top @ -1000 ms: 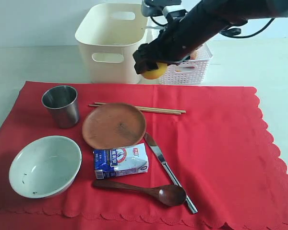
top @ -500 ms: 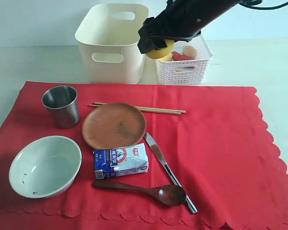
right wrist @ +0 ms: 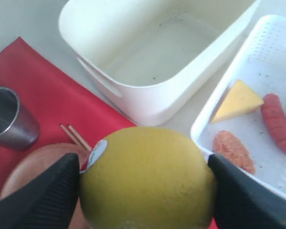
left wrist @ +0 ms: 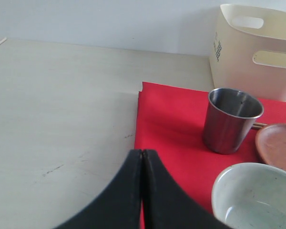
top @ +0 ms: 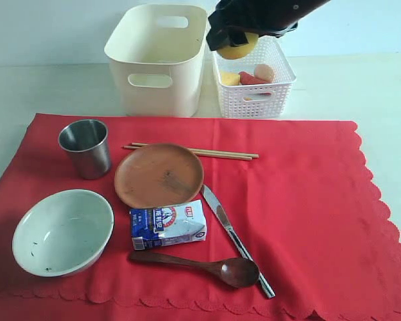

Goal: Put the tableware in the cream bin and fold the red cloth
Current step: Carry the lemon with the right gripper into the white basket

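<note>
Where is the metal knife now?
In the exterior view, the metal knife lies on the red cloth just right of the milk carton, its blade near the brown plate, its handle beside the wooden spoon.

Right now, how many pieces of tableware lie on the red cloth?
7, all on the red cloth: steel cup back left, bowl front left, plate in the middle, two chopsticks behind the plate, knife right of it, spoon in front. None looks hidden.

The right arm (top: 274, 10) reaches in from the upper right of the exterior view, the right gripper (top: 235, 41) with its fingers (right wrist: 43, 198) clasped around a lemon (top: 244, 48), while the left gripper (left wrist: 142, 157) has its fingers (left wrist: 121, 191) pressed fully together.
</note>
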`<action>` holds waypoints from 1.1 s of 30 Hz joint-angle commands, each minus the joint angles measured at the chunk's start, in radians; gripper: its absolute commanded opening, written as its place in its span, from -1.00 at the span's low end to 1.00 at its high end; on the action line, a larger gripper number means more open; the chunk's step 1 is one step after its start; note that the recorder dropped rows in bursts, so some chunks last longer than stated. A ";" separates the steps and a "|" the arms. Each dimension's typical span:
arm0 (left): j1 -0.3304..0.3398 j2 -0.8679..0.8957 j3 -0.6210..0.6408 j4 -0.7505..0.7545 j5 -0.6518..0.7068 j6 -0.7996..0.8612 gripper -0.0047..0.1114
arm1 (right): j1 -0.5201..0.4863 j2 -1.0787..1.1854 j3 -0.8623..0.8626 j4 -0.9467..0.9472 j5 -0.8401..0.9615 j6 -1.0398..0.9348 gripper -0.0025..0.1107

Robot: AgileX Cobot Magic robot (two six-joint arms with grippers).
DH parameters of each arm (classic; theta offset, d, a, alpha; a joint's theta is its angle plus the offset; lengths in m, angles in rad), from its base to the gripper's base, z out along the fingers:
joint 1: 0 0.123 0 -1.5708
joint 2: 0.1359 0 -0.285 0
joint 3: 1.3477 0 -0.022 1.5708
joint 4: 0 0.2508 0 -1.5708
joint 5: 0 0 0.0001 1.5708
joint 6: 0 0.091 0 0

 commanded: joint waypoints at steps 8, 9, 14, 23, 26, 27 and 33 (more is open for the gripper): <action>0.004 -0.006 0.003 -0.005 -0.009 0.000 -0.92 | -0.100 -0.007 -0.004 -0.001 -0.147 0.027 -0.96; 0.004 -0.006 0.003 -0.005 -0.009 0.000 -0.92 | -0.100 -0.003 -0.004 -0.001 -0.170 0.029 -0.96; 0.004 -0.006 0.003 -0.005 -0.009 0.000 -0.92 | -0.100 0.048 -0.004 0.005 -0.270 0.029 -0.96; 0.004 -0.006 0.003 -0.005 -0.009 0.000 -0.92 | -0.100 0.218 -0.007 0.003 -0.466 0.026 -0.96; 0.004 -0.006 0.003 -0.005 -0.009 0.000 -0.92 | -0.100 0.283 -0.045 0.003 -0.459 0.026 -0.96; 0.004 -0.006 0.003 -0.005 -0.009 0.000 -0.92 | -0.100 0.305 -0.057 0.003 -0.451 0.026 -0.96; 0.004 -0.006 0.003 -0.005 -0.009 0.000 -0.92 | -0.100 0.403 -0.144 0.003 -0.396 0.026 -0.96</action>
